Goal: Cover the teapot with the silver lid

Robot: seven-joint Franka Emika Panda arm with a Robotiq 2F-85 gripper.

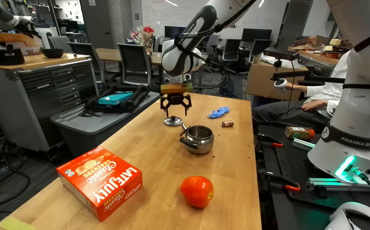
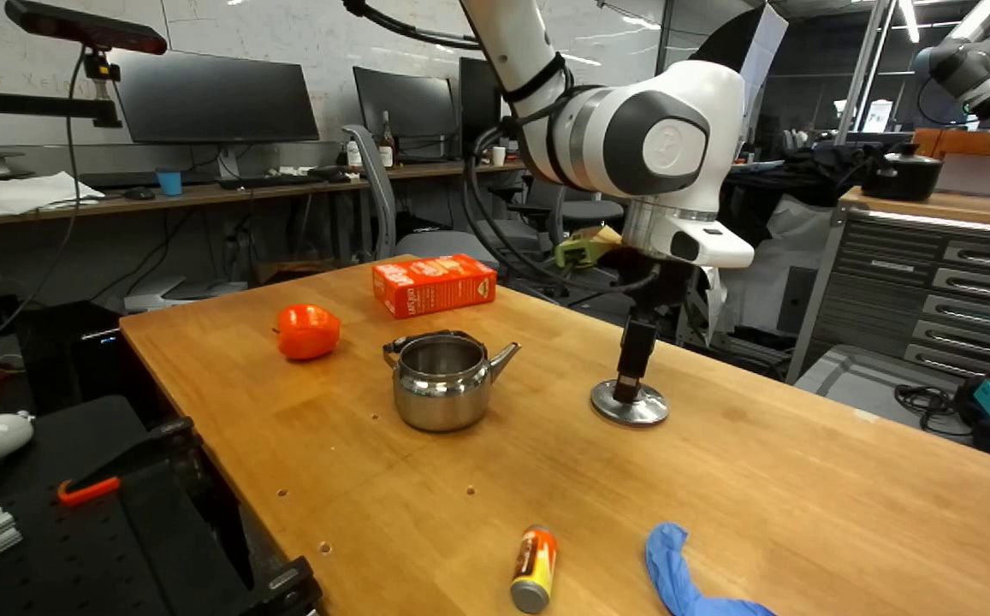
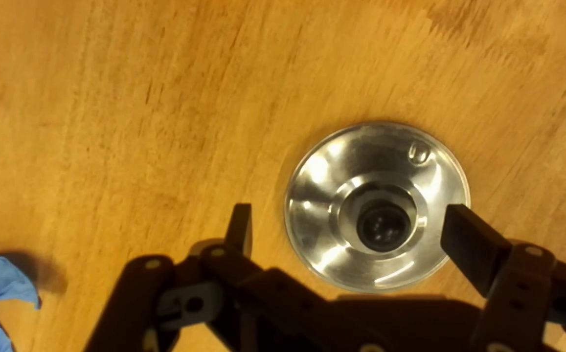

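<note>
The pincer (image 1: 177, 114) hangs over the bench (image 1: 159, 179) with its fingers (image 3: 469, 240) spread apart, gripping nothing. Just beneath it the silver lid (image 3: 377, 208) lies flat, knob (image 3: 383, 227) up; in the wrist view that knob sits nearer one finger than the other. If the pincer closes like this, the near finger would probably strike first and nudge the lid along. Closing too high could let the shiny knob slip out; the fingers are still a little way above the bench. Off to one side of the pincer the teapot (image 2: 441, 393) stands upright and uncovered, its spout (image 2: 505, 361) pointing roughly towards it; carrying the lid too low could knock that spout and shift the teapot
</note>
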